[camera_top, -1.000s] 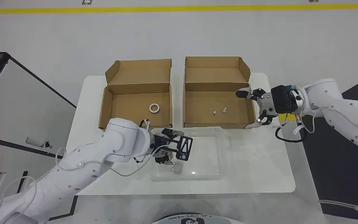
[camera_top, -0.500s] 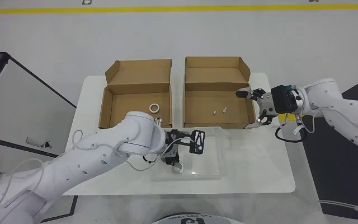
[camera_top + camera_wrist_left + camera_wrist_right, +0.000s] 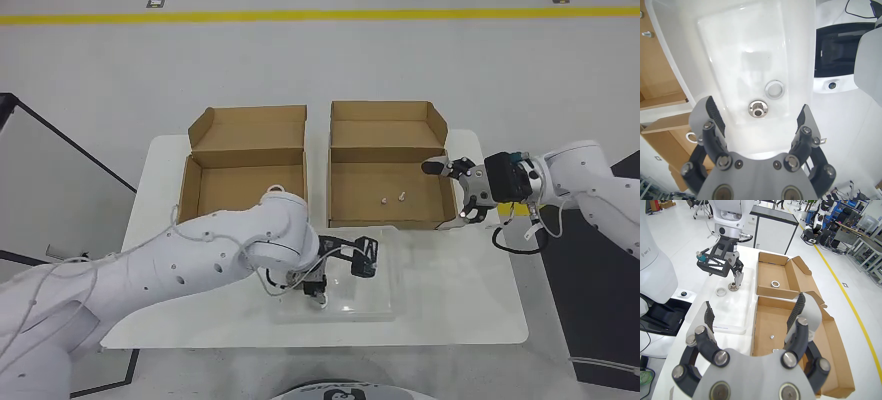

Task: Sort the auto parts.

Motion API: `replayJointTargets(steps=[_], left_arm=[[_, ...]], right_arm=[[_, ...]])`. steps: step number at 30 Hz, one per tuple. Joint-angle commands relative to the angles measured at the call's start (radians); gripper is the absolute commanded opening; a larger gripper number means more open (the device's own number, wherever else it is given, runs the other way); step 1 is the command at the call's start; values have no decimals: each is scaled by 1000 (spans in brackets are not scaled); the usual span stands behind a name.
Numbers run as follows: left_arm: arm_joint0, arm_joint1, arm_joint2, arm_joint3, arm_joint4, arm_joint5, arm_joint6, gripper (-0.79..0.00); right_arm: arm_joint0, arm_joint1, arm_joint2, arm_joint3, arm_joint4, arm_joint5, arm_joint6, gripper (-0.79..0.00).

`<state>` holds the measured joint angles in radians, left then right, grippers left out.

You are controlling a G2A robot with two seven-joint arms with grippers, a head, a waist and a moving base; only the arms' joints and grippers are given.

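Looking down from above, the left arm (image 3: 200, 265) sprawls across the centre-left of the frame. It covers the left end of the tray (image 3: 375, 295) and the lower right corner of the left box (image 3: 225, 185). Two specks (image 3: 383, 200) in the right box (image 3: 360, 185), right of centre, are too small to name. In the left wrist view a finger (image 3: 714, 111) half hides a ring (image 3: 688, 136), and the frame's edge cuts off a small part (image 3: 641, 14).

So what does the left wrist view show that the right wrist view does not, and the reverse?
Left wrist view: both black ribbed pads of the open left hand, spread either side of the silver flanged metal bushing. Right wrist view: the open right hand, by the brown cardboard box holding small bolts. Both: the clear plastic tray, the bushing, the loose silver metal ring beside it, and another ring in the second box.
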<state>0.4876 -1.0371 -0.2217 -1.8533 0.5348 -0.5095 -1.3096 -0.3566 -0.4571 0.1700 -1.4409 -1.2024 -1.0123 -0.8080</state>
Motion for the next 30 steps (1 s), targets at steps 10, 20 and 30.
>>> replayJointTargets(steps=[10, 20, 30], left_arm=[[29, -36, 28, 72, 54, 12, -2, -372], [66, -61, 52, 120, 58, -4, 3, -397], [115, -100, 52, 183, 107, -18, 17, -462]], right_arm=[[0, 0, 0, 0, 0, 0, 0, 0], [0, 0, 0, 0, 0, 0, 0, 0], [0, 0, 0, 0, 0, 0, 0, 0]])
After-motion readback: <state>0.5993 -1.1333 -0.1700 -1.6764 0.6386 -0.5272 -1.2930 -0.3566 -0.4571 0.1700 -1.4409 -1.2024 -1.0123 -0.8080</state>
